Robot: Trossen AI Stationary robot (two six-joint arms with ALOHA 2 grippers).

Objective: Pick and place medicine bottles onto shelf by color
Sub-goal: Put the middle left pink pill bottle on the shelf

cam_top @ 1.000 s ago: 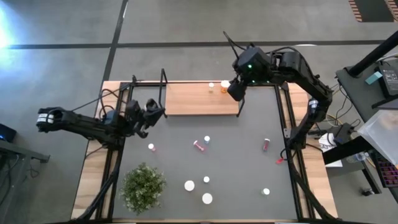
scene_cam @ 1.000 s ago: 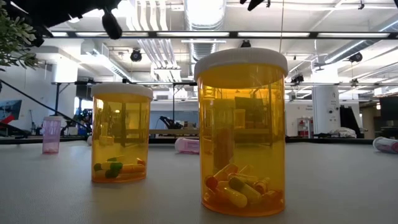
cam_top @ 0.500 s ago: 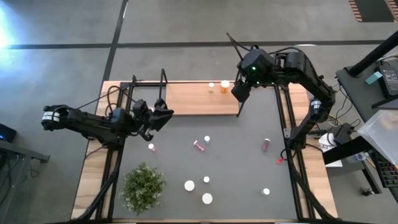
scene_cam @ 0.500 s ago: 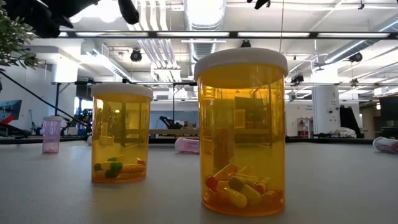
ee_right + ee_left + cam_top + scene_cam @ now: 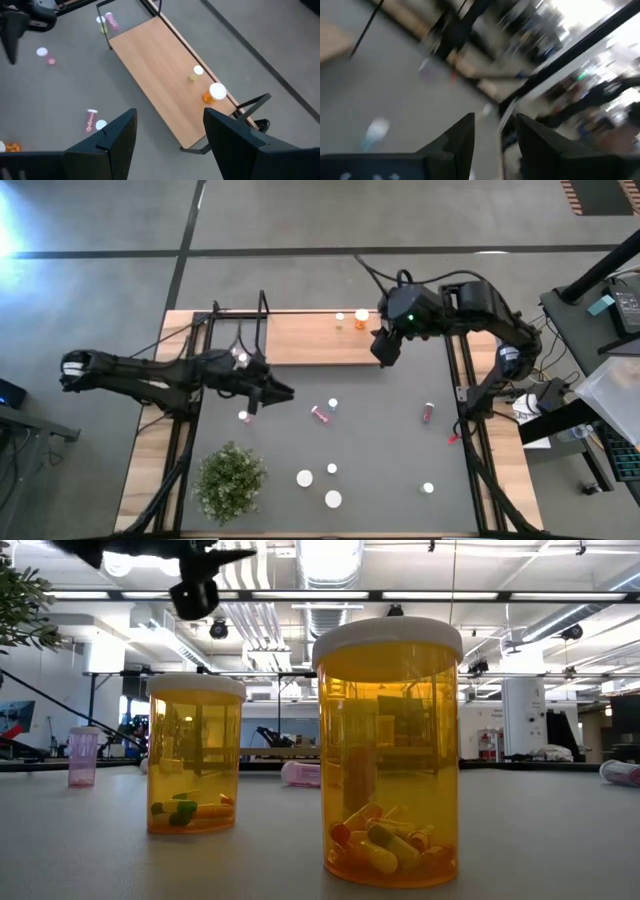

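Two medicine bottles, one of them orange, stand on the shelf; pink ones still lie scattered on the bench. Left end effector has swung out from the shelf's end over the bench, fingers now spread and empty, likely heading for the pink bottle beside it. Right end effector, spread and empty, hangs at the shelf's right end; potted plant sits far off, not obstructing.

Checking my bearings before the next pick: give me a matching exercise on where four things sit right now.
1. orange bottle
2. toppled pink bottle
3. potted plant
4. left end effector

A. left side of the mat, far from the shelf
B. on the shelf, toward its right end
C. mid-mat, on its side
D. above the mat, near the shelf's left end

Pairs: 1-B, 2-C, 3-A, 4-D
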